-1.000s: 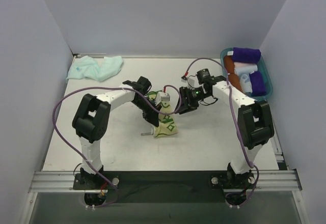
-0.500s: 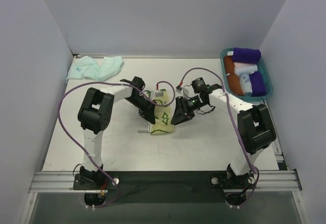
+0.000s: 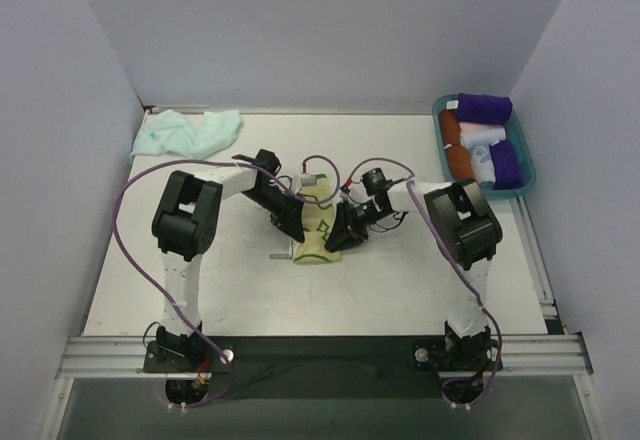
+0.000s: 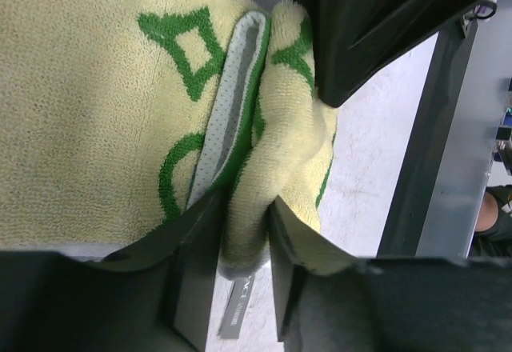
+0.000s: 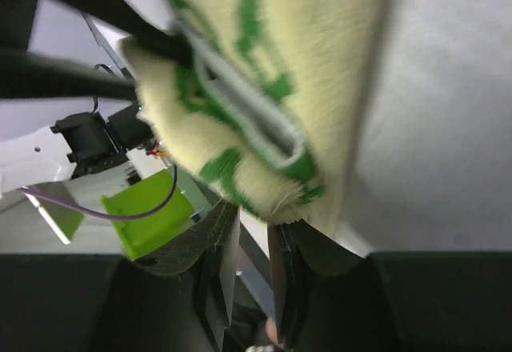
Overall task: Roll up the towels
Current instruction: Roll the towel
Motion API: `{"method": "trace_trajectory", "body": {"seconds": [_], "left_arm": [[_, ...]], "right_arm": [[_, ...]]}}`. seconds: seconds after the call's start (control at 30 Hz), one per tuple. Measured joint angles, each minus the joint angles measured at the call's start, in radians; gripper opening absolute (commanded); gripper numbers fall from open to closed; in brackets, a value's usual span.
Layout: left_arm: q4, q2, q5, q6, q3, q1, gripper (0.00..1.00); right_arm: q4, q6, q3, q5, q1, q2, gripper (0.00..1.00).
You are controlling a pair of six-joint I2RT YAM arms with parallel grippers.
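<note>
The pale yellow towel with green marks (image 3: 320, 230) lies partly folded at the table's middle, between my two grippers. My left gripper (image 3: 293, 222) is at its left edge and is opening around a thick fold of it (image 4: 246, 216). My right gripper (image 3: 340, 233) is at its right edge, its narrow jaws pinching the towel's corner (image 5: 280, 200) at the tips. The right gripper's dark finger (image 4: 376, 24) shows close above the fold in the left wrist view. The mint-aqua towel (image 3: 187, 132) lies crumpled at the back left, apart from both arms.
A teal basket (image 3: 528, 172) at the back right holds purple (image 3: 484, 107), orange (image 3: 455, 155) and white (image 3: 481, 146) rolls. A grey label tag (image 4: 232, 312) hangs under the yellow towel. Grey walls stand on three sides.
My right gripper has moved left from beside the towel onto its right edge. My left gripper has carried the towel a little back and lowered it.
</note>
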Motion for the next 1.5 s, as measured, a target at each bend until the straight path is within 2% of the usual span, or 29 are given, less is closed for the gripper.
{"method": "trace_trajectory", "body": {"seconds": [0.1,0.27,0.37,0.5,0.63,0.77,0.93,1.07,1.2,1.23,1.3,1.33,1.5], "left_arm": [[0.024,-0.019,0.009,-0.005,-0.028,0.002,0.49],[0.103,-0.147,0.003,-0.008,-0.171,0.022,0.59],[0.166,-0.28,-0.02,-0.008,-0.273,0.057,0.67],[0.272,-0.508,-0.106,0.008,-0.394,0.045,0.7],[0.389,-0.69,-0.312,0.106,-0.483,-0.148,0.7],[0.464,-0.701,-0.494,0.205,-0.543,-0.363,0.7],[0.536,-0.661,-0.705,0.306,-0.63,-0.483,0.7],[0.614,-0.631,-0.813,0.378,-0.682,-0.536,0.69],[0.678,-0.583,-0.875,0.407,-0.68,-0.546,0.6],[0.69,-0.57,-0.886,0.406,-0.67,-0.544,0.49],[0.702,-0.536,-0.893,0.393,-0.648,-0.532,0.36],[0.693,-0.518,-0.882,0.383,-0.629,-0.519,0.28],[0.558,-0.463,-0.705,0.323,-0.507,-0.409,0.1]], "right_arm": [[0.011,0.038,0.005,-0.052,-0.008,0.069,0.22],[0.008,0.045,0.007,-0.052,-0.012,0.069,0.23],[0.0,0.045,0.008,-0.04,-0.008,0.064,0.23],[-0.013,0.042,0.013,-0.006,0.003,0.051,0.24],[-0.03,0.041,0.023,0.017,0.012,0.047,0.24],[-0.05,0.042,0.036,0.029,0.016,0.048,0.24],[-0.067,0.042,0.048,0.032,0.017,0.054,0.24],[-0.073,0.043,0.052,0.032,0.018,0.057,0.24],[-0.074,0.045,0.052,0.032,0.017,0.057,0.24],[-0.075,0.045,0.052,0.031,0.017,0.057,0.24],[-0.075,0.045,0.052,0.031,0.017,0.057,0.23],[-0.075,0.044,0.052,0.03,0.017,0.057,0.23],[-0.055,0.042,0.028,0.027,0.001,0.039,0.24]]}}
